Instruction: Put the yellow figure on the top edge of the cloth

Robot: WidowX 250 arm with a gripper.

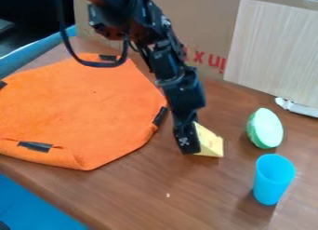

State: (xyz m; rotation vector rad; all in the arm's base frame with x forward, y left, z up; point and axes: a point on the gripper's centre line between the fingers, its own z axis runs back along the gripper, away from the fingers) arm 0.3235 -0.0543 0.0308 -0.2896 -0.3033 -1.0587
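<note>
The black gripper (188,139) hangs low over the table, right of the cloth, and covers the left part of the yellow figure. That yellow figure (210,143), a wedge shape, rests on the wooden table; whether the gripper holds it I cannot tell. An orange cloth (93,108) lies spread on the left half of the table, with black strips at several places along its border. Its top edge is near the back, partly behind a looping black cable of the arm.
A green and white rounded object (265,128) lies right of the yellow figure. A blue cup (273,179) stands nearer the front right. Behind the table (142,196) are a cardboard panel (208,19) and a pale board (273,52).
</note>
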